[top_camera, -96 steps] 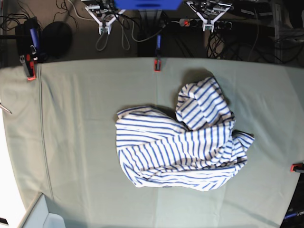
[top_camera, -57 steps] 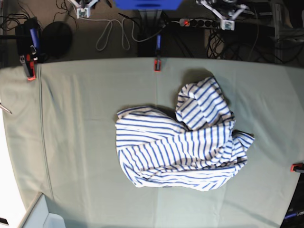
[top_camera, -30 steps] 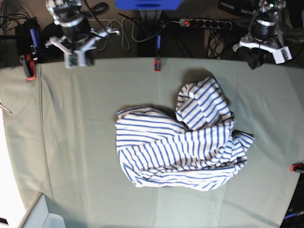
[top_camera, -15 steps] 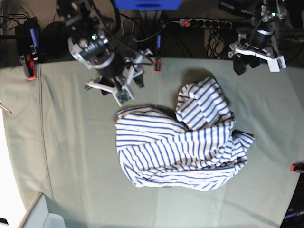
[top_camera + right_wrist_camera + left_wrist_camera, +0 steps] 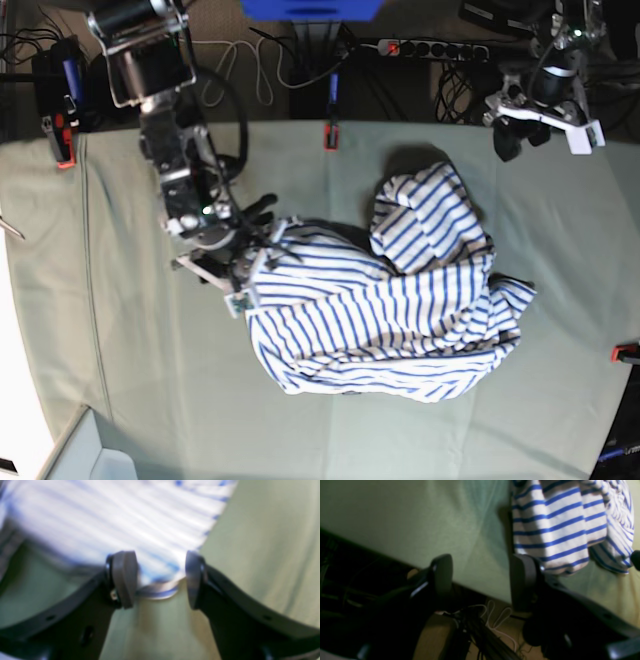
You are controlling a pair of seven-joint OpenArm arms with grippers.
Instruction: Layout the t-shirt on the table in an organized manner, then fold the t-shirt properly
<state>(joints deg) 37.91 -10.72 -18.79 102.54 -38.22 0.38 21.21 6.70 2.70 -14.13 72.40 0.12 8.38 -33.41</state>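
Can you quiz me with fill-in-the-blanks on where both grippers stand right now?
The right gripper has its jaws ____ around the t-shirt edge.
The left gripper hangs over the table edge, holding ____.
The t-shirt lies ____, not spread flat.
Its stripes are ____.

Missing: open; nothing; crumpled; blue

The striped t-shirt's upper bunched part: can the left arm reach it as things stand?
Probably yes. The left end effector hangs open at the table's far edge, and only bare grey-green table lies between it and the white blue-striped cotton t-shirt.
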